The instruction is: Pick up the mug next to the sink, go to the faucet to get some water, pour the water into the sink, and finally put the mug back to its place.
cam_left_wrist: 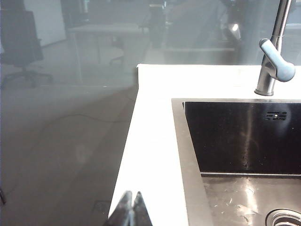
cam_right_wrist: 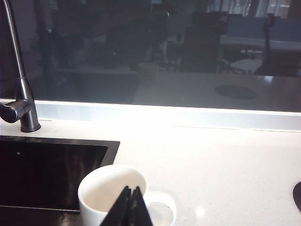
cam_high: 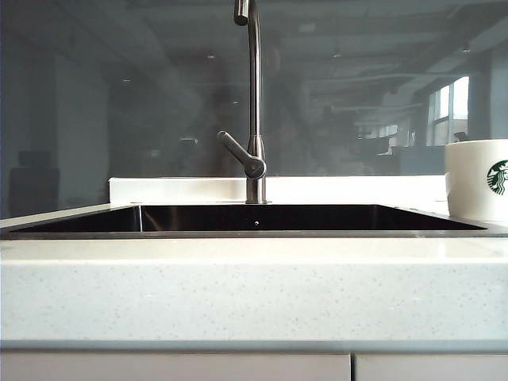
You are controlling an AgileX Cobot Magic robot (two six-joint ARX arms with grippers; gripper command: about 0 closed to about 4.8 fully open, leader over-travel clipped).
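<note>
Pinched shut, my right gripper (cam_right_wrist: 131, 207) hangs above the mug (cam_right_wrist: 113, 194), its tips over the rim beside the handle; whether they touch it I can't quite tell from this angle. That mug stands on the white counter (cam_right_wrist: 211, 160) just beside the sink (cam_right_wrist: 51, 169), with the faucet (cam_high: 253, 103) rising behind the basin. My left gripper (cam_left_wrist: 131, 209), closed to a narrow gap, hovers over the counter at the sink's other side.
</note>
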